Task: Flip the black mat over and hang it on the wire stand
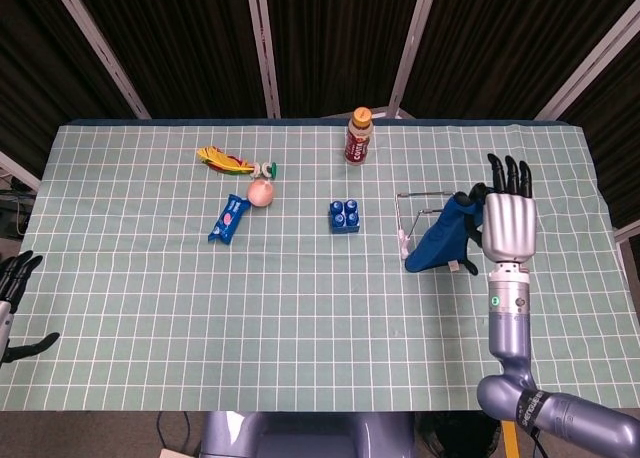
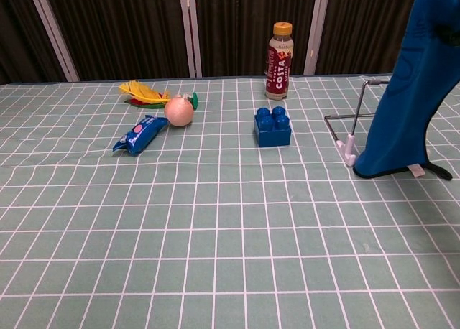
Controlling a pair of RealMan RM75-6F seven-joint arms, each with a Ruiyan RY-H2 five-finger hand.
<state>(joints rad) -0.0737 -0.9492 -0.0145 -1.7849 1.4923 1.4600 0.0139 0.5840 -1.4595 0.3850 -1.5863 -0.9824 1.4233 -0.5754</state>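
The mat point(image 1: 445, 240) shows its blue face, with a black edge at its lower end. It hangs down from my right hand point(image 1: 508, 223), which holds its top edge while the fingers point away from me. In the chest view the mat point(image 2: 404, 92) hangs nearly upright, and its bottom end is at the table beside the white foot of the wire stand point(image 2: 351, 131). The wire stand point(image 1: 420, 204) stands just left of the mat and is partly hidden behind it. My left hand point(image 1: 15, 300) is open, off the table's left edge.
A blue block point(image 1: 344, 216) sits left of the stand, with a brown bottle point(image 1: 358, 136) behind it. Further left lie a peach-coloured ball point(image 1: 260, 191), a blue snack packet point(image 1: 227, 219) and a yellow-red toy point(image 1: 224, 159). The table's right edge point(image 1: 606, 218) is close to my right hand.
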